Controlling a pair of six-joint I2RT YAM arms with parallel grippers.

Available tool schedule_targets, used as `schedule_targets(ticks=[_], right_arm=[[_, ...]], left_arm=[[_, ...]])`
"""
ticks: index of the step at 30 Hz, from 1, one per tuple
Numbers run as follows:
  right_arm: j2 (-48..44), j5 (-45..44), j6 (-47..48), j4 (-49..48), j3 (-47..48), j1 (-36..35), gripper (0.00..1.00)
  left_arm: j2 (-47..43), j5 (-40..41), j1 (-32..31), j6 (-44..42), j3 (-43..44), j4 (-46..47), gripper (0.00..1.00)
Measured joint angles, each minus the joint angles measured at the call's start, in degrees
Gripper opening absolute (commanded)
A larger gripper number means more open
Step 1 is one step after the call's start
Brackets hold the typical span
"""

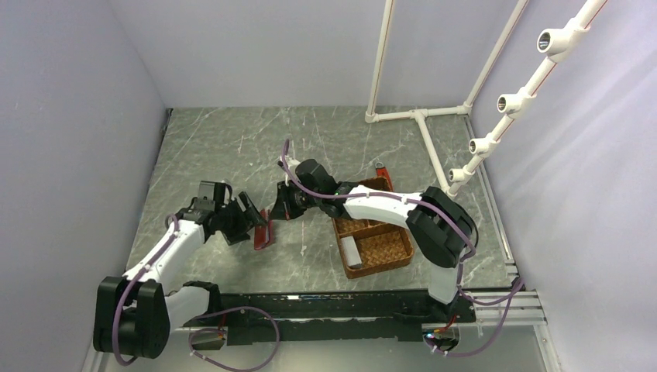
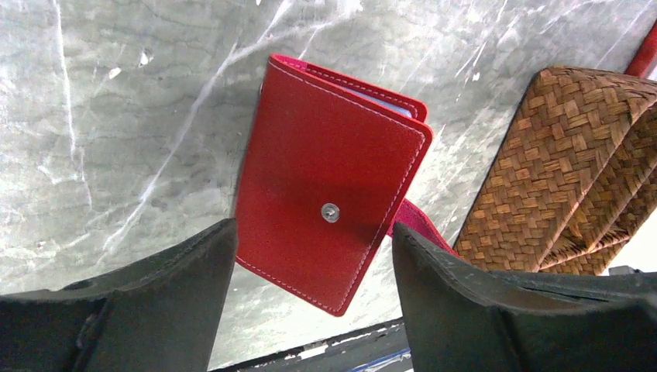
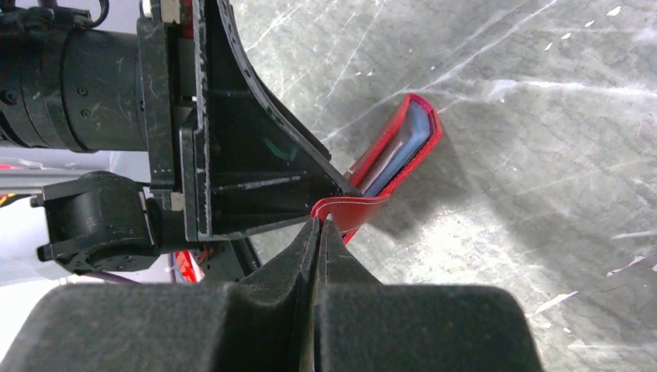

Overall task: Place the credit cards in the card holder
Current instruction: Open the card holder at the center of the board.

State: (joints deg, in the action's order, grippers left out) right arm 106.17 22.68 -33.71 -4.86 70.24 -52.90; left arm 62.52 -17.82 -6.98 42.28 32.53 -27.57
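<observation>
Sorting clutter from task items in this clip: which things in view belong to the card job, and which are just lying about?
Job:
card holder
credit cards tucked inside it
right gripper pinching its tab
left gripper straddling it
white piece in the basket, maybe a card

Lying about:
woven basket
white pipe frame
red item behind the basket

Smooth leather card holder [image 2: 325,178], woven basket [image 2: 573,155]

The dark red leather folding wallet [image 1: 264,234] hangs from the right gripper above the grey marble table [image 1: 217,147]. The left gripper [image 1: 249,225] is at its 9 o'clock and the right gripper [image 1: 276,211] at its 1 o'clock. The brown woven compartment basket [image 1: 380,268] sits at its 3 o'clock, with a white flat card [image 1: 352,249] in the near compartment.
</observation>
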Motion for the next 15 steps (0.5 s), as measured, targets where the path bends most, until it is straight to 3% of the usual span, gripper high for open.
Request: schedule_targets(ticks=[5,12,15], right_arm=[[-0.02,0.20,-0.39,-0.04,-0.04,0.00,0.00],[-1.01,-0.33,-0.35,-0.11,-1.42,0.17,0.00],[-2.19,-1.40,0.33,0.83,-2.89,1.22,0.00]], left_arm=[[0.09,2.95,-3.19,0.37,0.79,-1.38,0.81],[1.49,6.91,-4.74,0.98,2.21,-2.91,0.52],[1.11,8.13,-4.74,1.70,2.21,-3.61,0.35]])
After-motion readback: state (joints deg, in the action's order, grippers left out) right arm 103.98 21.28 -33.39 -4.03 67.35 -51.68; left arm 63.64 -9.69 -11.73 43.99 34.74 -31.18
